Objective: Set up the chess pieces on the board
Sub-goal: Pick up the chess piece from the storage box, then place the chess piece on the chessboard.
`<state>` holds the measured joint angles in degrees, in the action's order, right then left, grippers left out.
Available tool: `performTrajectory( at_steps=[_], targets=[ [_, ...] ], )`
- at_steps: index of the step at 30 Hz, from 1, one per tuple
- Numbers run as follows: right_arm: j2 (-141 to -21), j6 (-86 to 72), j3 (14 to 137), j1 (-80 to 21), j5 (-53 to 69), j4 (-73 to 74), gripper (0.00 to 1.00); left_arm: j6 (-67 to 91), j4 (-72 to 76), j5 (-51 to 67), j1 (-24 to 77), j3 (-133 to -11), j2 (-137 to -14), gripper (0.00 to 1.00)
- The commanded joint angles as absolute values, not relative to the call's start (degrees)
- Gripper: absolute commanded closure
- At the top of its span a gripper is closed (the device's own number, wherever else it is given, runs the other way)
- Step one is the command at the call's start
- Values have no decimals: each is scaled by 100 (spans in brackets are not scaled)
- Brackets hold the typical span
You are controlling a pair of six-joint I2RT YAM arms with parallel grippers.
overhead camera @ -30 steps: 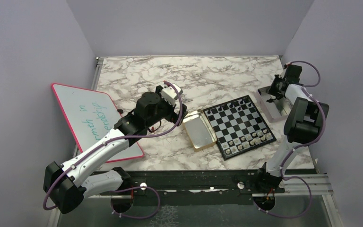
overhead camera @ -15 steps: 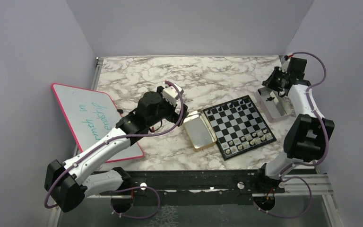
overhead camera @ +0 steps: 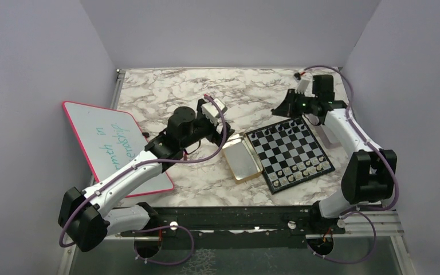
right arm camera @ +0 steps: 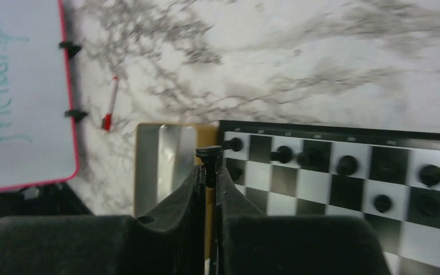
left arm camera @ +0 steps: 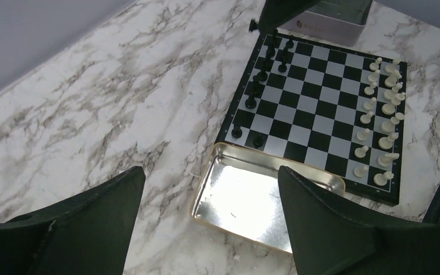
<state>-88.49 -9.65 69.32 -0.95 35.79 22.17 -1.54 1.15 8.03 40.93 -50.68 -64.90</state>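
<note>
So, right gripper (right arm camera: 208, 172) is pinching a black chess piece (right arm camera: 208, 154) by the edge of the board (right arm camera: 315, 195); left gripper (left arm camera: 210, 177) hangs wide open above the gold tin (left arm camera: 246, 206).

teal handwritten "friendship" on the pink-rimmed whiteboard (right arm camera: 40, 103); the word above it illegible

Lower half of chess piece (right arm camera: 209, 153) hidden

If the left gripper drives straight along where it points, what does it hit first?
Can't be sure: the open gold tin sits between the left gripper's spread fingers in the wrist view; the board lies beyond. Depth is unclear, so what it would hit first, if anything, can't be told.
</note>
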Motion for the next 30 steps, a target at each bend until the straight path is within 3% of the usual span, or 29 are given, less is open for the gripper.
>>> performTrajectory(
  at_steps=[1, 12, 30],
  targets=[
    [-8772, -796, 6730, -757, 4905, 2150, 99, -1666, 679, 1783, 4058, -5295, -6653, 14],
    [-8545, -751, 6373, -1639, 5621, 2226, 99, -5420, 280, 3539, 4059, -4758, -6559, 19],
    [-8398, -1272, 6372, -2759, 5572, 1792, 99, -6691, -734, 3853, 4336, -4939, -6845, 48]
  ],
)
